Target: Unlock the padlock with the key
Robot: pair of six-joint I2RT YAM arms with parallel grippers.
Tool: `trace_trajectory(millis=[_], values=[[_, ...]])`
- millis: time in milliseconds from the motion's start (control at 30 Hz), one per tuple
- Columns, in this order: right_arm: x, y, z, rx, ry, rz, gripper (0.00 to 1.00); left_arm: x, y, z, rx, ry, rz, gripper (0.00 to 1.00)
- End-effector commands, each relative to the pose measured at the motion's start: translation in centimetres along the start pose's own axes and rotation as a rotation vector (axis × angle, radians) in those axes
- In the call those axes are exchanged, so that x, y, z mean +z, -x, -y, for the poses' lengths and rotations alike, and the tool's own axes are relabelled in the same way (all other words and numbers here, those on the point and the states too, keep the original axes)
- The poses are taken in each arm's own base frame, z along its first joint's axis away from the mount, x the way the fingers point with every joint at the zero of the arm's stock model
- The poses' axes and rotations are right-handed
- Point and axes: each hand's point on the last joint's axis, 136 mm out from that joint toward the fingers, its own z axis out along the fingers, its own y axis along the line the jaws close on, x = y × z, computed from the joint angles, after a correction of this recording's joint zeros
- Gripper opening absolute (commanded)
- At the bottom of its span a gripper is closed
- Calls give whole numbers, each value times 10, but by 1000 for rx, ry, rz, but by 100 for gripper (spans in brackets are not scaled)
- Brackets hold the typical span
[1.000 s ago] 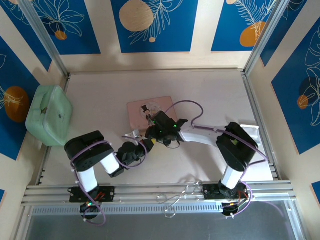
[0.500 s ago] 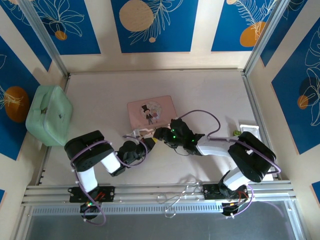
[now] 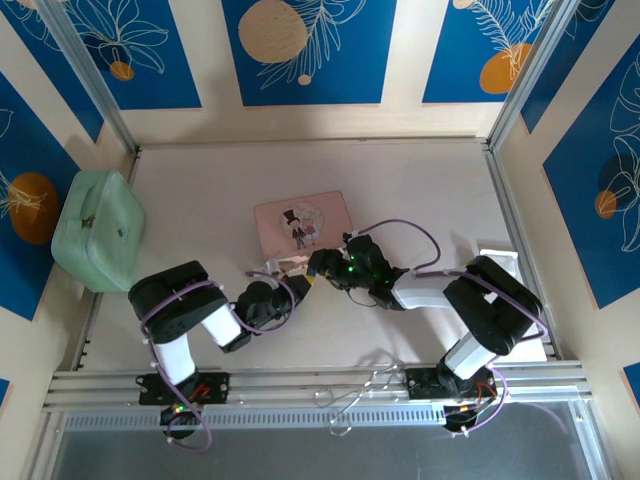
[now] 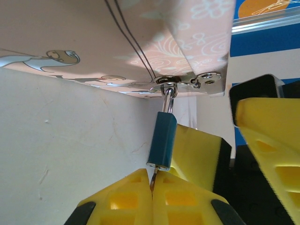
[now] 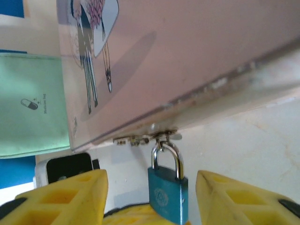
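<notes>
The small blue padlock [image 4: 162, 139] hangs by its silvery shackle [image 5: 166, 154] from the hasp [image 4: 183, 83] on the front edge of the pink picture box [image 3: 302, 222]. My left gripper [image 4: 153, 174] is shut on the thin key [image 4: 153, 181], whose tip meets the bottom of the padlock body. My right gripper [image 5: 151, 183] is open, with one yellow finger on each side of the padlock [image 5: 168, 199] and a gap on both sides. From above, both grippers meet at the box's near edge, the left [image 3: 296, 284] and the right [image 3: 320, 266].
A mint-green case [image 3: 97, 230] lies at the far left of the table. A white block [image 3: 500, 262] sits by the right rail behind my right arm. Metal rails frame the table, and loose wire hooks [image 3: 362, 388] rest on the near rail.
My right arm swung its elbow outward and turned its gripper at the box's front edge, around the padlock. The left gripper has barely moved.
</notes>
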Motion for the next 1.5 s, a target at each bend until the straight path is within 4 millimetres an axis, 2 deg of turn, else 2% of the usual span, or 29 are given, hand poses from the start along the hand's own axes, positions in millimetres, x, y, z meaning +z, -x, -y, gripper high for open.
trace_trajectory(millis=[0, 233, 367, 600, 767, 900, 1133, 1467], values=[[2, -6, 9, 32, -3, -28, 53, 0, 3, 32, -5, -102, 6, 0], [6, -12, 17, 50, -16, -50, 49, 1, 2, 31, -6, -101, 5, 0], [0, -12, 27, 73, -37, -27, 53, -1, 4, 32, -2, -103, 10, 0], [-13, -13, 35, 66, -94, 24, 53, -3, 5, 31, -7, -102, 16, 0], [-9, -14, 32, 67, -78, 12, 53, -3, 5, 33, -6, -107, 14, 0], [-1, -14, 19, 46, -9, -16, 51, -4, 5, 32, -7, -105, 16, 0], [0, -11, 0, 25, 88, -12, 51, -4, 4, 27, -9, -90, 12, 0], [11, -14, 4, 52, 89, -34, 48, -3, 2, 27, -10, -90, 4, 0]])
